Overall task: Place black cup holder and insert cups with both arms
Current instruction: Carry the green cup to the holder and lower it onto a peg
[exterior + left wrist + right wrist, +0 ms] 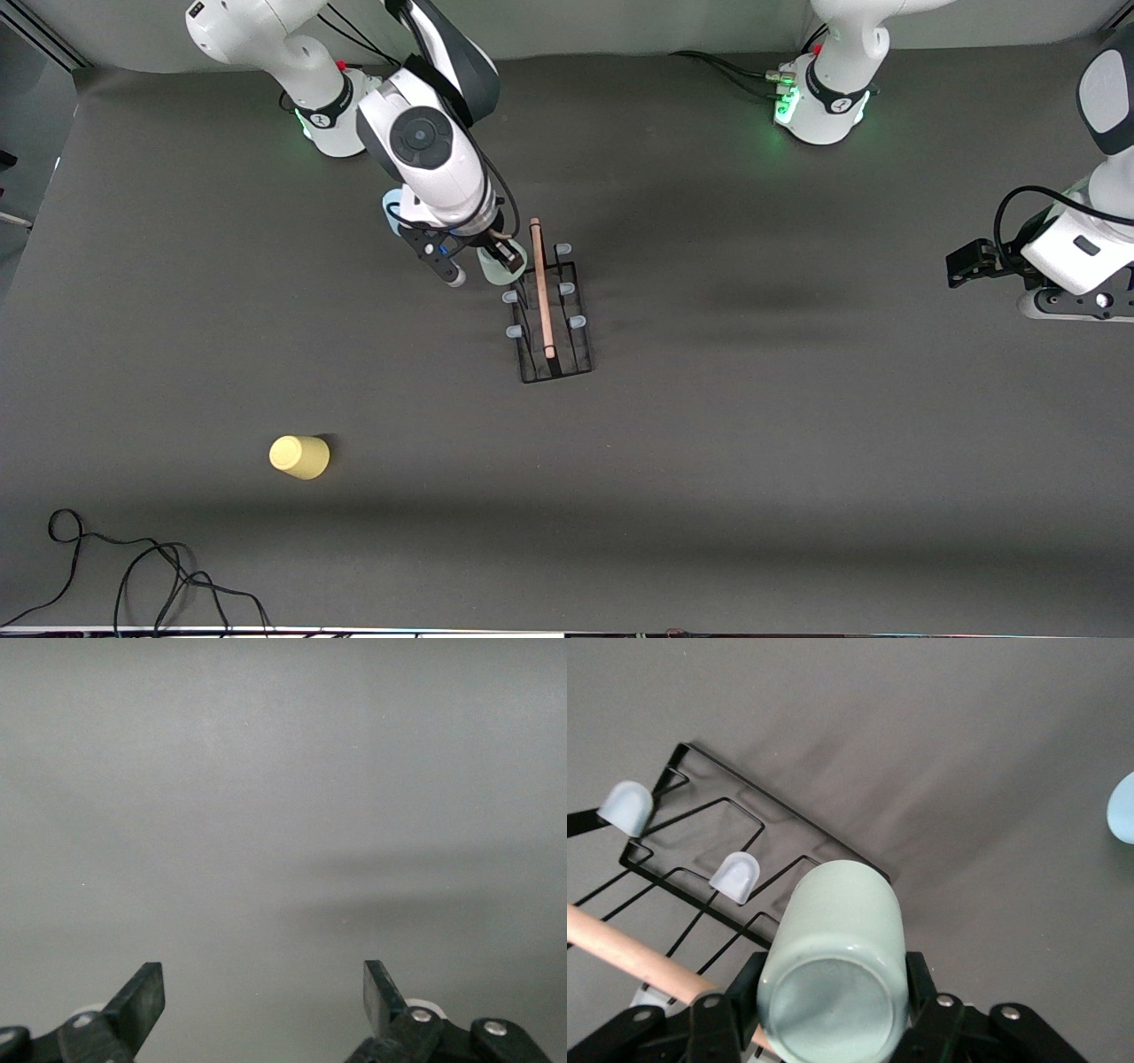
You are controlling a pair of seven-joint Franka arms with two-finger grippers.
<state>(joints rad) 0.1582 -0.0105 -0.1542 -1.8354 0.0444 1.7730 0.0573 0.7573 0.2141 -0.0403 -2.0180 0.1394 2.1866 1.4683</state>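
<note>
Yellow cup (299, 456): standing upside down on the table toward the right arm's end, nearer the front camera than the rack and well apart from it.

Blue cup (390, 213): mostly hidden under the right arm in the front view, farther from the front camera than the rack; in the right wrist view only its edge (1122, 810) shows, on the table.

Right gripper (483, 268): over the end of the rack farthest from the front camera, fingers clamped on the mint cup.

Mint cup (831, 979): held between the right gripper's fingers, its base turned toward the wrist camera, just above the rack's pegs (735, 875).

Rack (551, 312): black wire, standing on the table near the right arm, wooden rod (542, 288) along its top, pale blue peg tips on both sides.

Left gripper (264, 1001): waiting at the left arm's end of the table, well apart from the rack, fingers spread wide with nothing between them, bare table (283, 815) below.
</note>
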